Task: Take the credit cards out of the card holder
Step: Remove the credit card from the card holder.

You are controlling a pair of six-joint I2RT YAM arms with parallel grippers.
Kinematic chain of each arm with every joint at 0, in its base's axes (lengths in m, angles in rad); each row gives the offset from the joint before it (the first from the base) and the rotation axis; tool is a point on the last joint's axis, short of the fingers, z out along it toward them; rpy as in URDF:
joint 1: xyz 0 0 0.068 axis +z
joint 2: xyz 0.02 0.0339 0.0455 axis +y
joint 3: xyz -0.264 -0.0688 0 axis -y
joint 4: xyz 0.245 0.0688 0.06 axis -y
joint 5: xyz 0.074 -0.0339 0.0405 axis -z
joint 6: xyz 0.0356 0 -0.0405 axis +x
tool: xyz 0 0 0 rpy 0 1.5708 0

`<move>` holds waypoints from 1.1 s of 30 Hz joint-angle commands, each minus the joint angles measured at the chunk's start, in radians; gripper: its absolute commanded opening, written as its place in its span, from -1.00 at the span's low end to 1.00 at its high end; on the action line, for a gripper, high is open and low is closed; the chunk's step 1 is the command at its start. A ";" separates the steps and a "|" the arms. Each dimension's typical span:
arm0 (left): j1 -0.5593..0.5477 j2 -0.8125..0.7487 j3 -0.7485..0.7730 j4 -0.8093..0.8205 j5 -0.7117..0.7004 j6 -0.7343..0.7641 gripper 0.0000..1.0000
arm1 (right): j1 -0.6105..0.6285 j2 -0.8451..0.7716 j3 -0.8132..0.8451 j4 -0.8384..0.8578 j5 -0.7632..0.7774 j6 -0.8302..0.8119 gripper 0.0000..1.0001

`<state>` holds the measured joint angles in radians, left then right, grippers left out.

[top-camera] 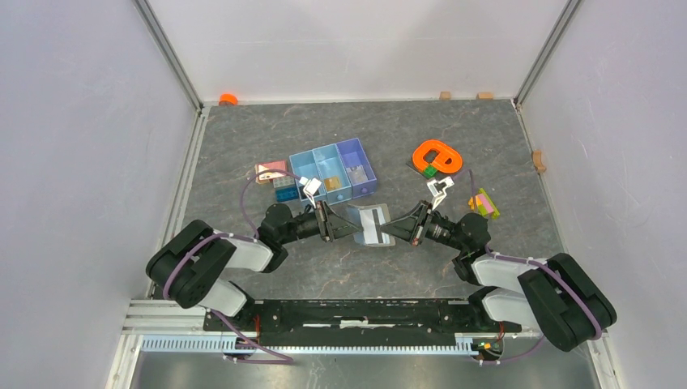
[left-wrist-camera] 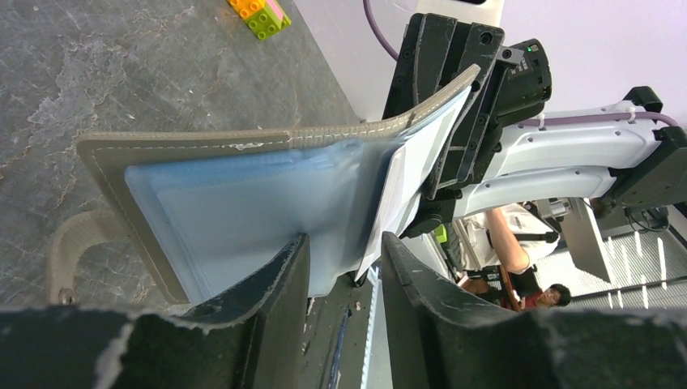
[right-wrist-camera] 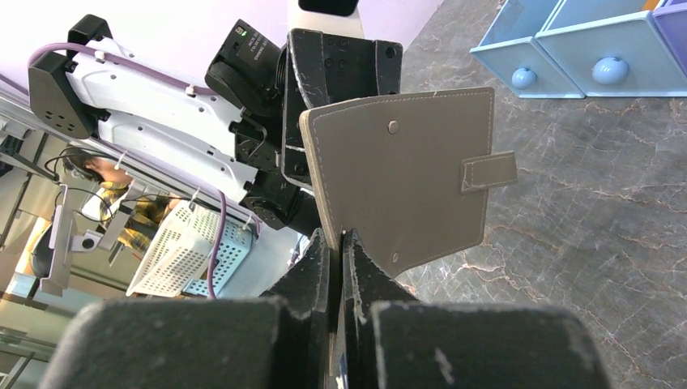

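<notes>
Right fingers tight on card holder

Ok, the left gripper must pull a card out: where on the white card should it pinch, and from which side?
Probably the white card's bare long edge, standing out of the pale blue pocket, reached from the card holder's open inner side; the right gripper clamps the cover behind it, blocking that face.

The holder hangs open above the table, grey-taupe outside and pale blue inside, with its strap loose. A white card pokes from an inner pocket.
</notes>
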<state>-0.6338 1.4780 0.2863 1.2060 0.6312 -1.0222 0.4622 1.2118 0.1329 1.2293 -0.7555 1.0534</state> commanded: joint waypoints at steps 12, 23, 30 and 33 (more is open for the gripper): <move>-0.001 -0.259 -0.047 -0.171 -0.093 0.062 -0.04 | 0.002 -0.071 0.005 -0.048 0.024 -0.064 -1.00; -0.008 -0.360 -0.063 -0.249 -0.111 0.071 0.04 | -0.026 -0.071 -0.019 0.007 0.025 -0.019 -1.00; -0.077 -0.311 -0.012 -0.263 -0.112 0.098 0.03 | -0.027 -0.055 -0.021 0.034 0.017 -0.003 -1.00; -0.085 -0.290 0.003 -0.267 -0.120 0.103 0.02 | -0.027 -0.043 -0.024 0.062 0.010 0.013 -1.00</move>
<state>-0.7052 1.1671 0.2405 0.9314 0.5255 -0.9707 0.4400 1.1584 0.1135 1.1770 -0.7334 1.0370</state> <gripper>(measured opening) 0.513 0.057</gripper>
